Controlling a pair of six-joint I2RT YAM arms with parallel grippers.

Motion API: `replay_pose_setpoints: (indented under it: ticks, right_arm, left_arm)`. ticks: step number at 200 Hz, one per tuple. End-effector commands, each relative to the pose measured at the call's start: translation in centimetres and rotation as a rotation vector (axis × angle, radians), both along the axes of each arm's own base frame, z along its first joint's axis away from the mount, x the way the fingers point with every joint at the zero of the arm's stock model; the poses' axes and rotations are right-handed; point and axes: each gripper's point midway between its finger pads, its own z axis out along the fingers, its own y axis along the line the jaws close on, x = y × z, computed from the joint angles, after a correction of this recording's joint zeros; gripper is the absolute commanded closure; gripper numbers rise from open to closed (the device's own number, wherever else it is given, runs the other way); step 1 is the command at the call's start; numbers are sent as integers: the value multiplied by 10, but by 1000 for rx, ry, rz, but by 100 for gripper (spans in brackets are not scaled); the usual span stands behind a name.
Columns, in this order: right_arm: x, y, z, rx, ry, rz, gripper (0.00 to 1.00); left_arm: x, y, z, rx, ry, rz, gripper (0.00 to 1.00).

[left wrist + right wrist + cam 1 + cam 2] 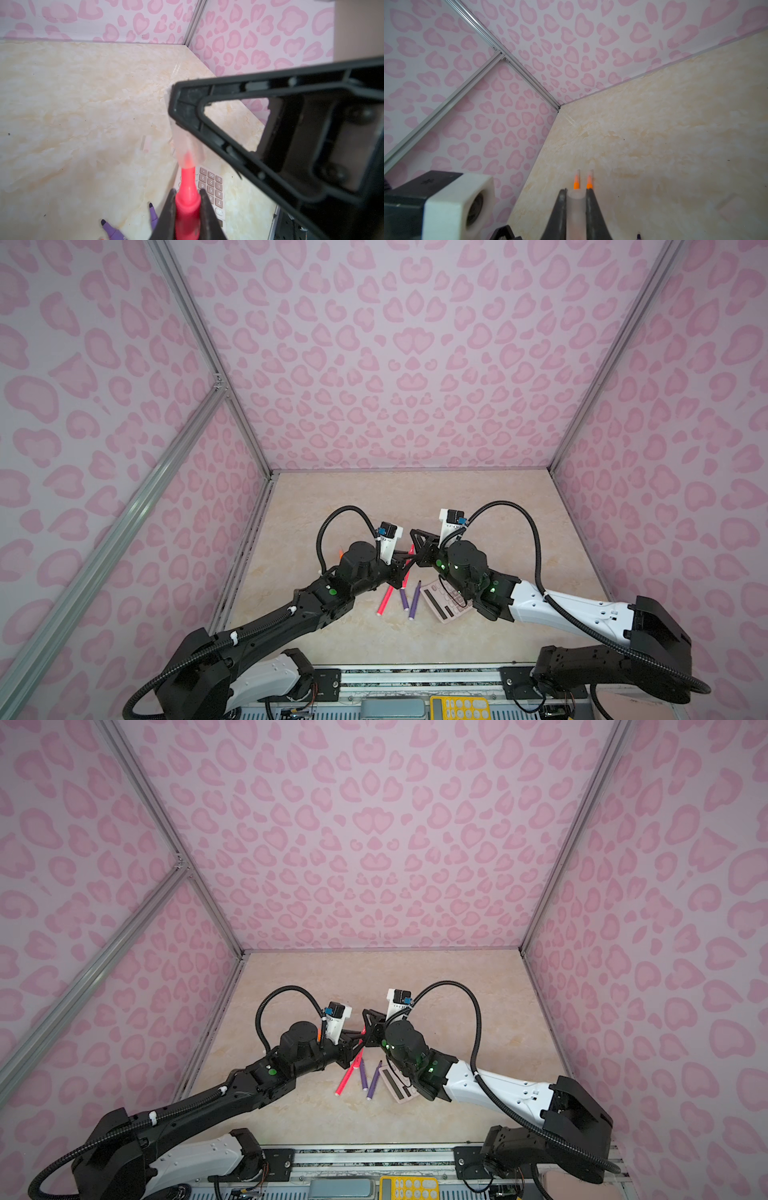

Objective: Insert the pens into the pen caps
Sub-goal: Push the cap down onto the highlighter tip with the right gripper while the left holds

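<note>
Pink-red pen (187,199) is clamped between the jaws of the left gripper (188,194), tip forward. The tip sits at the mouth of a clear pen cap (186,143). A red blur shows inside the cap's near end; how far it has entered cannot be told. That cap is pinched by the right gripper (576,192), with one black finger (259,83) lying alongside it.

Containers: in the right wrist view, two orange pens (576,181) (589,180) lie side by side on the table (675,124) beyond the held cap. Each has its tip inside a clear tube.

Differences between views: in both top views the two grippers meet tip to tip at lower centre of the frame, raised off the table. Only a short red length of the held pen shows there, and the cap cannot be made out. The orange pens are almost wholly hidden behind the left arm (316,605).

A second pink-red pen (386,600) and two purple pens (403,599) (414,601) lie loose at lower centre, below the grippers in the frame. The left wrist view shows the purple pens' dark tips bare. A pink calculator (444,605) lies just right of them, partly under the right arm.
</note>
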Motion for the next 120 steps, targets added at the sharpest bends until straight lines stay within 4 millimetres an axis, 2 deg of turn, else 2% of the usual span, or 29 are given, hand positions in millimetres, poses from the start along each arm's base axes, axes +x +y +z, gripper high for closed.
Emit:
replay_pose_setpoints:
  ticks: [1,68,120]
  right_arm:
    - [0,0,-1,-7,-6,-6,100]
    - [-18,14,-13,-49,-9,19,100]
    - [-25,15,-24,-73,-2,20,100]
  left_arm:
    - [3,0,12,-24,-34,8,97]
    - [5,6,13,-24,-37,44,97]
    - [9,14,15,-23,-47,91,97]
